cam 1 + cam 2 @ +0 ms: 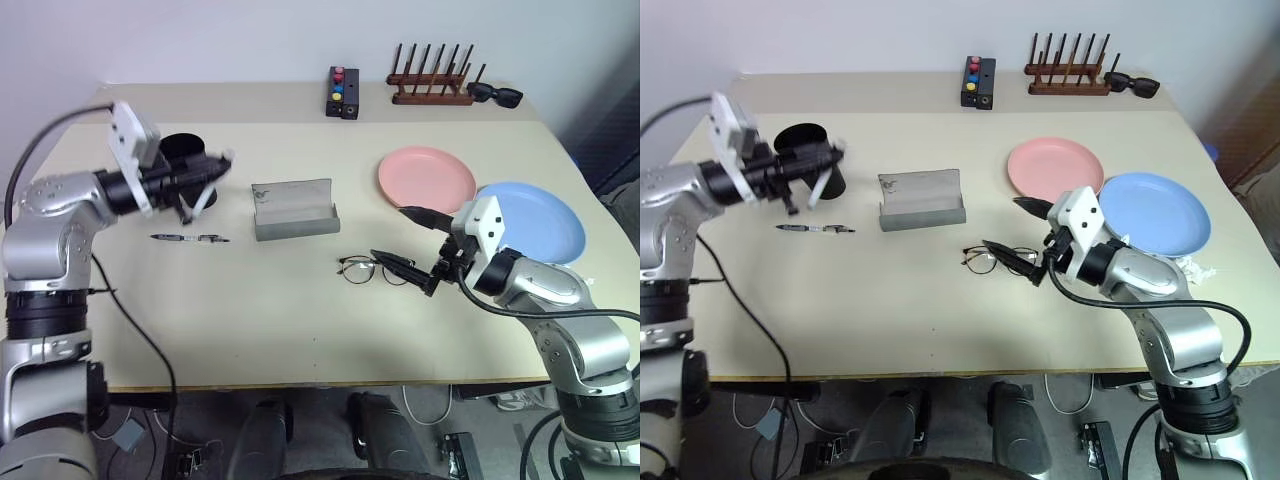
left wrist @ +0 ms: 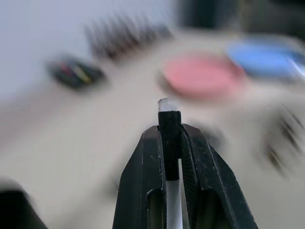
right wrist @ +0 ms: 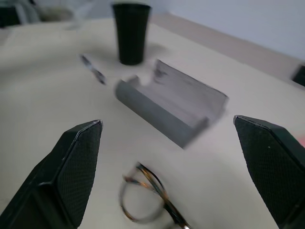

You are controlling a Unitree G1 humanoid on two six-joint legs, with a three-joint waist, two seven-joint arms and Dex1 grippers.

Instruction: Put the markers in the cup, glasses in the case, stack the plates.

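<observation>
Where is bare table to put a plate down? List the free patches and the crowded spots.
Free: the near table strip in front of the glasses, and the stretch behind the case. Crowded: around the pink plate, blue plate and right claw.

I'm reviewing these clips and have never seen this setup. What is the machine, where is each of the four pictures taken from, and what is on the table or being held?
This is a humanoid robot with two arms, each ending in two black fingers. The two wide pictures come from cameras in its head, looking down over a table. The other two come from cameras on each wrist, looking along that arm's fingers.

The left gripper is shut on the white marker, held beside the black cup. The right gripper is open, near the glasses.

Also on the table: a dark marker, the open grey case, and a pink plate beside a blue plate.
</observation>
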